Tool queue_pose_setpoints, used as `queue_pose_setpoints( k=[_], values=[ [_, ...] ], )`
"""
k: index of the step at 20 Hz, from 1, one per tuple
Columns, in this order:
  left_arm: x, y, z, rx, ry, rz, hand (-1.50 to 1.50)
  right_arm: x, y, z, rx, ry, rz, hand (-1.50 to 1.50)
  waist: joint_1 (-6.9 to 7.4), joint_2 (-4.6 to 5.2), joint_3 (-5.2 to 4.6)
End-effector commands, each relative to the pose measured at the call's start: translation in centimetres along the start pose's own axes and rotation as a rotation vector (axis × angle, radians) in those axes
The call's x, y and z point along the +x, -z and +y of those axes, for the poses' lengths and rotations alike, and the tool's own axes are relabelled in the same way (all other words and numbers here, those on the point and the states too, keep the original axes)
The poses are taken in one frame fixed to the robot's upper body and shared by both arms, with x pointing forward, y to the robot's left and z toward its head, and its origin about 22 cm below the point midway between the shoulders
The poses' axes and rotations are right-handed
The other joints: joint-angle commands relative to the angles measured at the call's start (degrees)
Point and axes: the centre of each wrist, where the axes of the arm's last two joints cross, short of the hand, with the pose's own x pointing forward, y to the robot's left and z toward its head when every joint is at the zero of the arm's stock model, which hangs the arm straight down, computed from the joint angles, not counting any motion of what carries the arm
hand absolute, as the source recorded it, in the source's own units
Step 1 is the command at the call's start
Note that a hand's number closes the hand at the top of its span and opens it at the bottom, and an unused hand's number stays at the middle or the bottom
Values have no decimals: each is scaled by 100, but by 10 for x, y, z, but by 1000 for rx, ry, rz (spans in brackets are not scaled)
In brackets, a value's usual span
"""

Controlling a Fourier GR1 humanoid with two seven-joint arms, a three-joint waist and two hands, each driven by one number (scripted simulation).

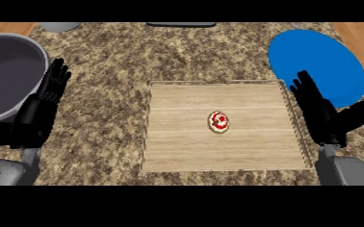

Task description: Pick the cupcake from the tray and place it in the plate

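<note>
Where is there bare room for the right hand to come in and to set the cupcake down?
The square wooden tray is bare all round the small red-topped cupcake. The round blue plate holds nothing; the open right hand overlaps its near edge. Granite counter lies free between the tray and the open left hand. Crowded: far left, by the grey pot.

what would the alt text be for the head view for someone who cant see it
A small cupcake sits near the middle of a wooden tray on a speckled counter, with a blue plate at the far right. Open left hand and right hand flank the tray.
</note>
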Motion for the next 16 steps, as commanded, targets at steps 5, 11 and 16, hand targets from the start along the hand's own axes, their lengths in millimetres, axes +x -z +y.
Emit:
queue_pose_setpoints(
  k=[5,11,16],
  values=[
    [-52,-40,-42,-44,-113,393,0,140,51,48,429,20,-473,150,185,213,4],
    [-53,-50,-77,-131,-226,511,0,96,81,39,175,-158,-554,-150,62,200,12],
    [-57,-41,-73,-75,-219,536,0,78,95,14,306,-52,-605,-150,-89,154,4]
  ],
)
